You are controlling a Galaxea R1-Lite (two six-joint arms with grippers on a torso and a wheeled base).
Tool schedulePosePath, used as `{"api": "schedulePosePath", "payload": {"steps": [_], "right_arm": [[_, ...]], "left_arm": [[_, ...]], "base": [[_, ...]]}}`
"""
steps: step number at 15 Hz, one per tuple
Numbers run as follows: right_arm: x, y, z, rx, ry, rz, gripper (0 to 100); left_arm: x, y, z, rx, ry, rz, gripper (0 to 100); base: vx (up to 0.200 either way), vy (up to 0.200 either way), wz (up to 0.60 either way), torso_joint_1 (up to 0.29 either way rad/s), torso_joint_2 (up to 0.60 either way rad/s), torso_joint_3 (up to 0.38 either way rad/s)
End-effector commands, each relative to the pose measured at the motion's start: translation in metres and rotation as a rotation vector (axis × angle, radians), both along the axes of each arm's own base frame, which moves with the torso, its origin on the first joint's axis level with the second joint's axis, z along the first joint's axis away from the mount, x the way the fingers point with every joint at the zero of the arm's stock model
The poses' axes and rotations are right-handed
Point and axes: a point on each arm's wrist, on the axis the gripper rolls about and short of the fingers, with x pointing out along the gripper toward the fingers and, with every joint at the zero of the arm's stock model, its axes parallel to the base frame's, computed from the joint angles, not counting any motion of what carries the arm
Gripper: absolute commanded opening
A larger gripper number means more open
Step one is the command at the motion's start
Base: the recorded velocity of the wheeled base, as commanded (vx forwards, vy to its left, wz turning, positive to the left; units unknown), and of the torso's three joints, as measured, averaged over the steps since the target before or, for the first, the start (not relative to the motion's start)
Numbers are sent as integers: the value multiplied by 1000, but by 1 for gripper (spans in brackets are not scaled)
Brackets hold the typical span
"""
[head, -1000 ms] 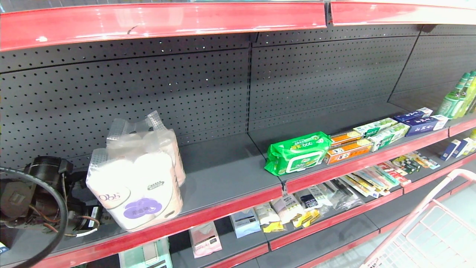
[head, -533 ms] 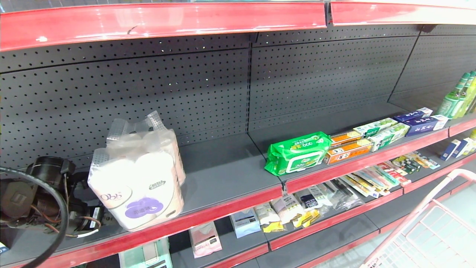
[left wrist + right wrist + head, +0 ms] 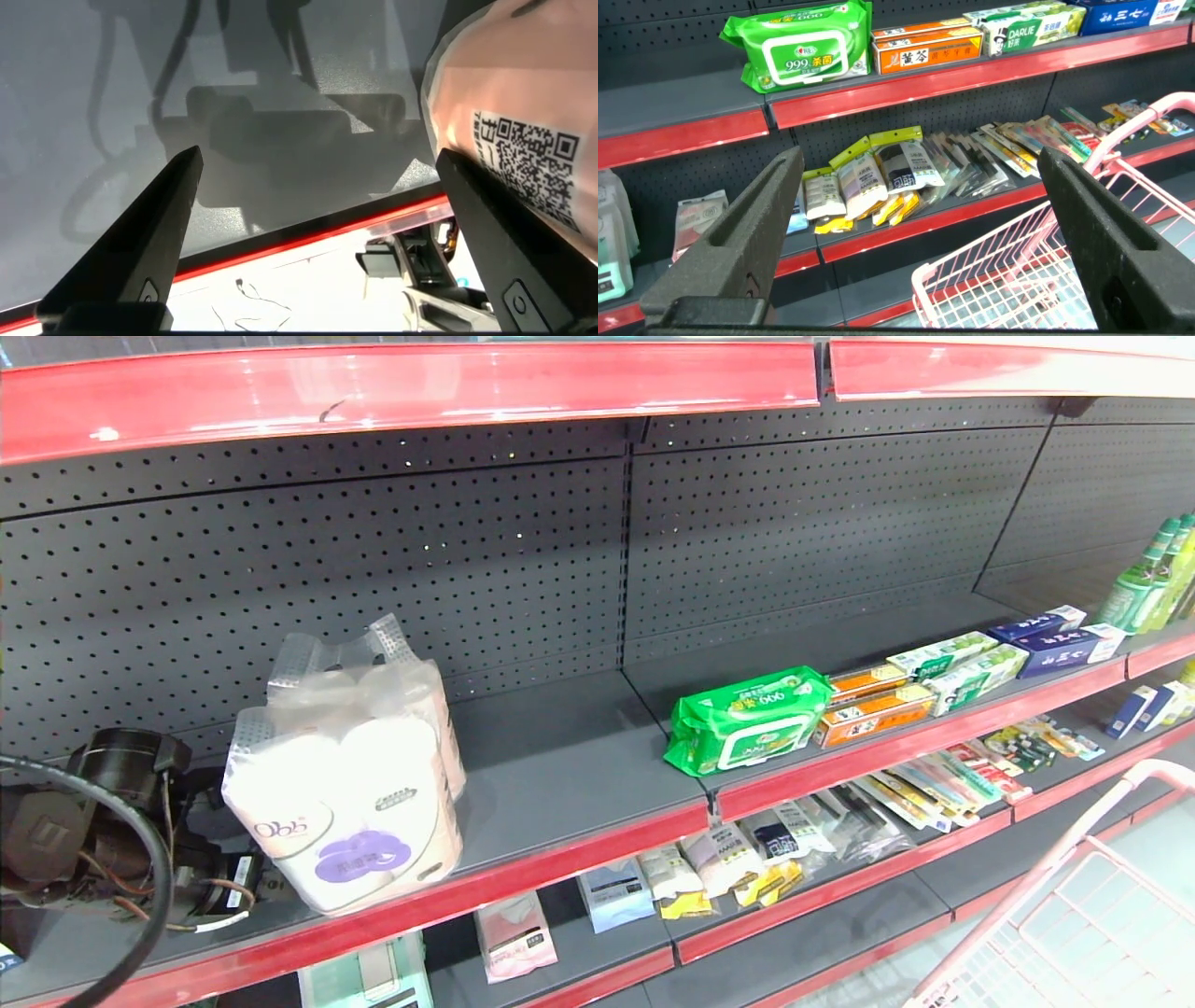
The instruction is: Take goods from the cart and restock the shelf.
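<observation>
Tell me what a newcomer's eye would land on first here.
First the white toilet paper pack, standing at the front edge of the dark shelf on its left part, with the left gripper beside it, jaws open. Then the bright green wipes pack farther right on that shelf, and the pink cart at lower right.

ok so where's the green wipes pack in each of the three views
head view: the green wipes pack lies right of centre on the shelf, touching the orange boxes.
left wrist view: not in it.
right wrist view: the pack sits near the upper left corner.
shared landmark: the orange boxes right beside it, in both the head and right wrist views.
</observation>
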Motion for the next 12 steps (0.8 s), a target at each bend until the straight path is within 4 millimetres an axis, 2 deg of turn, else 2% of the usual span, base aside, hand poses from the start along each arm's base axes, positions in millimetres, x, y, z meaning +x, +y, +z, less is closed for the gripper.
{"api": "schedulePosePath", "payload": {"steps": [1,7,12], "right_arm": [[0,0,0,0,0,-1,100],[0,0,0,0,1,-1,100],[0,0,0,0,0,-1,100]], "left_arm": [[0,-2,0,-1,2,-8,100],[0,-1,1,1,-2,-4,100],[-4,16,7,29,-30,33,100]], "base": [[0,0,0,0,0,0],[0,0,0,0,0,0],[0,0,0,0,0,0]]}}
